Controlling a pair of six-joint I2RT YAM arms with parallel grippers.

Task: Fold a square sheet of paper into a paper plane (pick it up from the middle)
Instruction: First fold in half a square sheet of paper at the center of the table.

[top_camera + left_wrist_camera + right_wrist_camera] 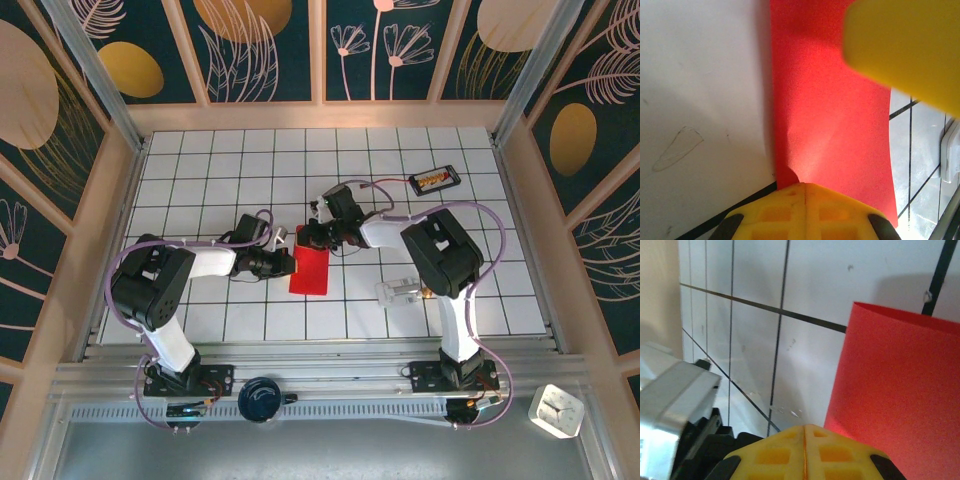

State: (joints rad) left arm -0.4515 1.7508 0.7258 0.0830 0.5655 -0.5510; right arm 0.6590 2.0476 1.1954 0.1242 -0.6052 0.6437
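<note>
The square sheet of paper (310,271) is bright red and lies on the white grid table as a narrow rectangle, folded over. My left gripper (285,263) is at its left edge. In the left wrist view the red paper (835,135) buckles up into the tip of the shut left gripper (803,184), pinched there. My right gripper (310,238) is at the sheet's far edge. Its jaws are shut (805,426), and the paper (895,390) runs under the right-hand finger. A yellow right fingertip (900,45) hangs over the sheet in the left wrist view.
A small black tray with a cable (434,180) sits at the back right. A clear plastic piece (400,292) lies just right of the paper, by the right arm. A wooden frame (320,115) walls the table. A black round part (262,398) sits on the near rail.
</note>
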